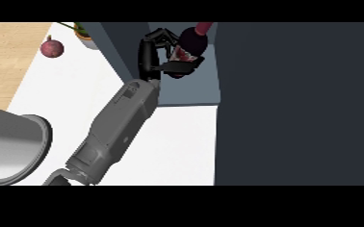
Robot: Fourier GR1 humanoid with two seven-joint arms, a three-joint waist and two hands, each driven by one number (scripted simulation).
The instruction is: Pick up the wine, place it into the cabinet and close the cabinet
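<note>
The wine bottle (193,39) is dark with a maroon neck and a red label, and it sits tilted inside the open cabinet, over its blue-grey floor (188,89). My left hand (153,53) is shut on the bottle from its left side, with the fingers curled over the far side and the thumb under the label. The grey forearm (117,125) runs up from the lower left across the white counter. A broad dark cabinet panel (284,101) fills the right side. My right hand does not show.
A dark red round fruit (51,47) lies on the counter at upper left, next to a small potted plant (84,34). A grey metal basin (25,146) sits at the left edge. The cabinet's dark left wall (121,48) stands beside my hand.
</note>
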